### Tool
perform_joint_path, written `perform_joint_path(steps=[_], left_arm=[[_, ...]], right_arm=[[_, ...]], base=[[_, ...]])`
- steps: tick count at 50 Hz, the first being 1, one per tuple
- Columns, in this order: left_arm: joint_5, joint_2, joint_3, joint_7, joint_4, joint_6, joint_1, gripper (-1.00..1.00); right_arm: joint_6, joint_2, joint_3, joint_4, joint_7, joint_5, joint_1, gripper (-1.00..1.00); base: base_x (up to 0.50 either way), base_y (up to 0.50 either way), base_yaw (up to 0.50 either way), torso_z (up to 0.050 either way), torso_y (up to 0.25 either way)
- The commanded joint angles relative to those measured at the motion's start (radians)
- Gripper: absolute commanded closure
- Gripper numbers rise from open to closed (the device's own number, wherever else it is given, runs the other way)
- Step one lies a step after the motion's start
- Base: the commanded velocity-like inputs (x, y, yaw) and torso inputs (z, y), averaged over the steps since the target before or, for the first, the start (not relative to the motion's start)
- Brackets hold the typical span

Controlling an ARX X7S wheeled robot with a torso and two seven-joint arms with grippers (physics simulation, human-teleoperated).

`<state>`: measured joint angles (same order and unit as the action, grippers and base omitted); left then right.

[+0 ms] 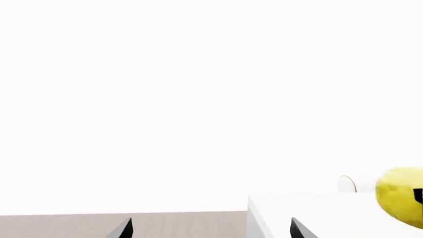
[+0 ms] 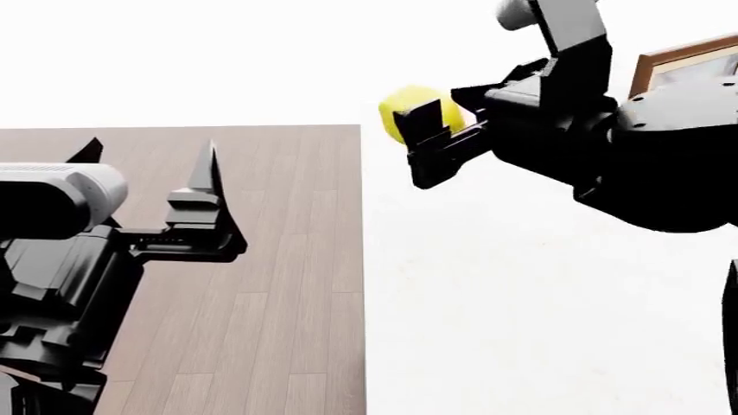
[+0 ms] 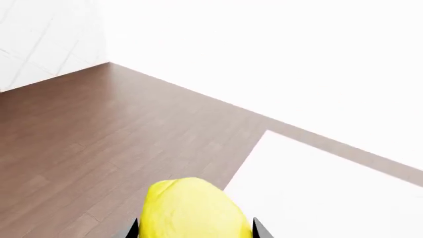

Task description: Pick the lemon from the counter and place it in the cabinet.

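In the head view the right tool (image 2: 429,138) is raised above the white tabletop (image 2: 542,303), its dark fingers clamped on the lemon (image 2: 406,108), which shows as a yellow bulge behind them, held clear of the surface near the tabletop's straight edge. The left tool (image 2: 150,173) hangs over the brown plank floor (image 2: 254,285), well apart from the fruit, its two pointed fingers spread with nothing between them. A brown-framed panel (image 2: 686,60) is cut off at the upper right corner behind the right arm. The left wrist view adds little: most of it is blank white, with a strip of floor (image 1: 178,224) and a corner of the tabletop (image 1: 317,213) low down, the lemon (image 1: 398,196) cut by the frame edge, and a small pale rounded thing (image 1: 346,184) beside it that is too faint to name. Only the tips of the left tool's fingers (image 1: 122,229) show here. The right wrist view shows the lemon (image 3: 191,210) close up between two dark finger tips (image 3: 260,229), with the floor (image 3: 99,139) and the tabletop's corner (image 3: 317,188) far below; the fruit's lower part is cut off. No cabinet can be made out in any view.
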<state>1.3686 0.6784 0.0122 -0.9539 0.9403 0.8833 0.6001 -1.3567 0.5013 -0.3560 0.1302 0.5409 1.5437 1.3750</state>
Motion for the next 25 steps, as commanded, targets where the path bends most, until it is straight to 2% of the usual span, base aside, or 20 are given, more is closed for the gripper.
perform_joint_path(steps=[1, 13, 25], left_arm=[[0.003, 0.007, 0.001, -0.004, 0.004, -0.005, 0.000, -1.00], [-0.006, 0.007, -0.008, -0.004, 0.002, -0.006, 0.009, -1.00], [-0.008, 0.007, -0.012, -0.004, 0.004, -0.012, 0.005, -1.00]], right_arm=[[0.033, 0.043, 0.150, 0.213, 0.323, 0.310, 0.000, 1.00], [0.115, 0.069, 0.195, 0.281, 0.411, 0.375, -0.030, 1.00], [0.140, 0.076, 0.190, 0.281, 0.429, 0.400, -0.051, 1.00]], base=[[0.00, 0.00, 0.00, 0.000, 0.000], [0.00, 0.00, 0.00, 0.000, 0.000], [0.00, 0.00, 0.00, 0.000, 0.000]])
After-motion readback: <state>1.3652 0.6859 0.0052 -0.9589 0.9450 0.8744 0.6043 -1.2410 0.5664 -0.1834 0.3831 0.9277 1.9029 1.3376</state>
